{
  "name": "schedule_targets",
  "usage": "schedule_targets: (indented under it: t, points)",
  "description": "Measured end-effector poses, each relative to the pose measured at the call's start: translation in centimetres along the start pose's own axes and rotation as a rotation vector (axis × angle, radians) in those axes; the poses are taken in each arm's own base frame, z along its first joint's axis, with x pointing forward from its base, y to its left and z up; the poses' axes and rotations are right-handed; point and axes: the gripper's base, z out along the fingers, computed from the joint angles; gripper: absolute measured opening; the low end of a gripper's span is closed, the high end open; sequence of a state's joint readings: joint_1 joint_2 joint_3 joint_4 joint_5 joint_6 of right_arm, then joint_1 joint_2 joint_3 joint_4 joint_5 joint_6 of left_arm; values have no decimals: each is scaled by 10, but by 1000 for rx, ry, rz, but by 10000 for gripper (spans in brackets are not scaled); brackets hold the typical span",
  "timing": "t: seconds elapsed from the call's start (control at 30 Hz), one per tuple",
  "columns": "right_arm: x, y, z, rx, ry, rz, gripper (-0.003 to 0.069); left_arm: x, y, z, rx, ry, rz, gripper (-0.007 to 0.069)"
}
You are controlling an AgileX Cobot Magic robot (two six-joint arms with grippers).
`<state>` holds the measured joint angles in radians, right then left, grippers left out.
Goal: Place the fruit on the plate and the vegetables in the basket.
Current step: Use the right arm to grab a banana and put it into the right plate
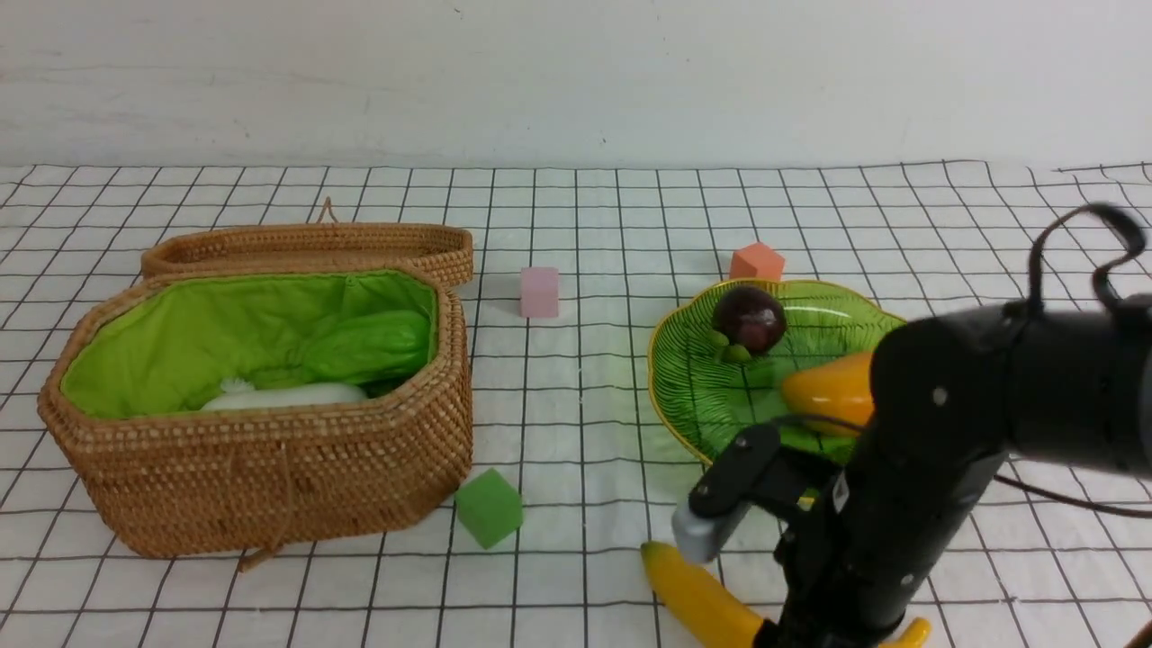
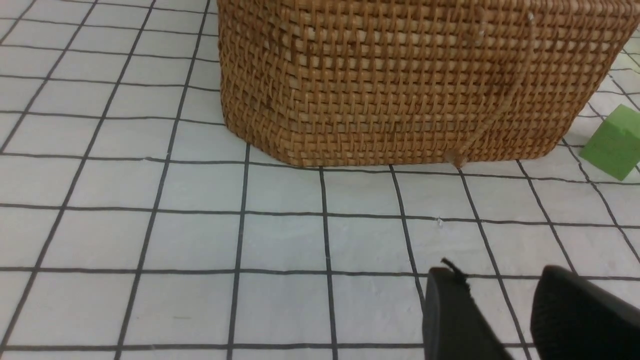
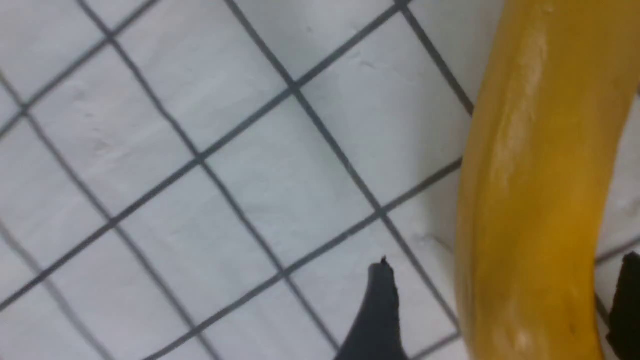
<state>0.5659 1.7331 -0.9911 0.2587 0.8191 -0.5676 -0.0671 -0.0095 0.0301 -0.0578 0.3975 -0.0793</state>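
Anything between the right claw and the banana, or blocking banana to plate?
No. The right claw is open and straddles the banana. Only bare cloth shows between the banana and the plate.

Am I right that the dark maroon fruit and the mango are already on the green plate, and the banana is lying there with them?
Not quite. The dark maroon fruit and mango are on the green plate, but the front view shows the banana lying on the table.
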Motion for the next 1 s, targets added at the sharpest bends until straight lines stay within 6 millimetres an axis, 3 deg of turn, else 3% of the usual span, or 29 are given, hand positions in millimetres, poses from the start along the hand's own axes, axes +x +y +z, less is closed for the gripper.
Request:
schedule_targets:
  t: [0.07,0.13,0.23,0.3,0.4,0.43,0.47,0.6,0.7,0.77,0.93,1.0]
  points:
    - [0,-2,14,22,30,-31,558,0,0,0,0,0,0,239]
    - [-1,-3,15,26,44,-43,524,0,0,0,0,0,0,239]
    - [-8,-7,11,23,67,-57,315,0,0,0,0,0,0,239]
    - [-14,-7,4,11,76,-58,319,0,0,0,0,0,0,239]
    - [-40,-13,-34,63,-49,-46,325,0,0,0,0,0,0,239]
    - [-42,-14,-38,69,-65,-42,325,0,0,0,0,0,0,239]
    - [-56,-25,-62,107,-174,15,325,0,0,0,0,0,0,239]
    - [-75,-67,-103,210,-384,156,325,0,0,0,0,0,0,239]
    - [-78,-92,-100,233,-402,227,325,0,0,0,0,0,0,239]
    - [-77,-106,-84,202,-359,331,325,0,0,0,0,0,0,239]
    - [-69,-122,-47,114,-239,633,335,0,0,0,0,0,0,239]
    - [-68,-124,-42,109,-232,674,394,0,0,0,0,0,0,239]
